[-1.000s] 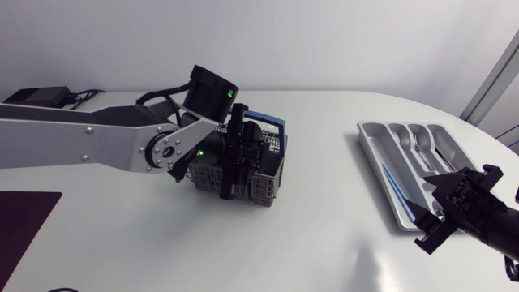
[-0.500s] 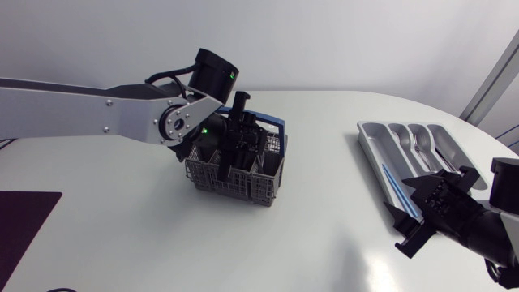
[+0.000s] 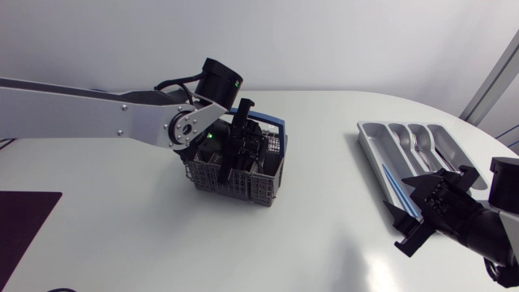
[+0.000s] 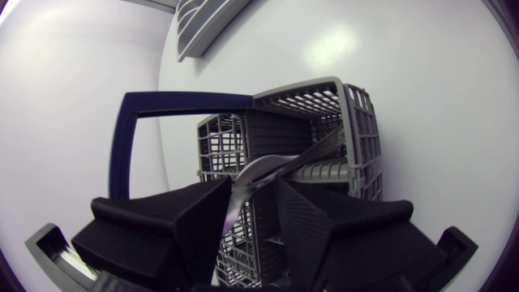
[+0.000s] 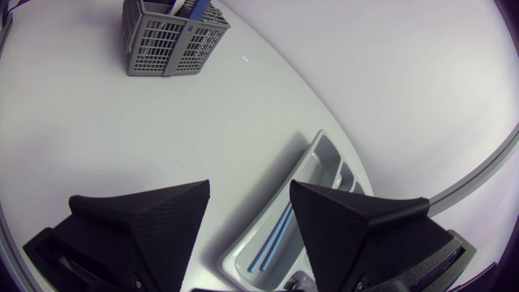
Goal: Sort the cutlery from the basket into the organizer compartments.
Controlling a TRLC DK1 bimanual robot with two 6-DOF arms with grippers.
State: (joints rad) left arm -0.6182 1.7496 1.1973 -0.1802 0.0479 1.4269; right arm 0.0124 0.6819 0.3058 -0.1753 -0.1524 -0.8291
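A grey wire cutlery basket point(image 3: 261, 191) with a blue handle point(image 3: 272, 124) stands mid-table. My left gripper point(image 3: 235, 156) reaches down into it from above. In the left wrist view a silver piece of cutlery point(image 4: 272, 165) rises out of the basket point(image 4: 361, 122) between the left gripper's point(image 4: 251, 207) narrowed fingers. It lies against one finger, with a slim gap to the other. The grey organizer point(image 3: 369, 148) sits at the right with forks point(image 3: 418, 143) in one compartment. My right gripper point(image 3: 415, 217) hovers open and empty by its near end.
A thin blue item point(image 3: 392, 182) lies in the organizer's long side compartment, also seen as the blue item point(image 5: 274, 234) in the right wrist view. A dark mat point(image 3: 20, 219) lies at the table's left edge. Bare tabletop point(image 3: 324, 219) separates basket and organizer.
The left gripper's fingers have narrowed around the silver cutlery, and the left arm has swung back a little. My right gripper shifted slightly toward the table's middle, then held still.
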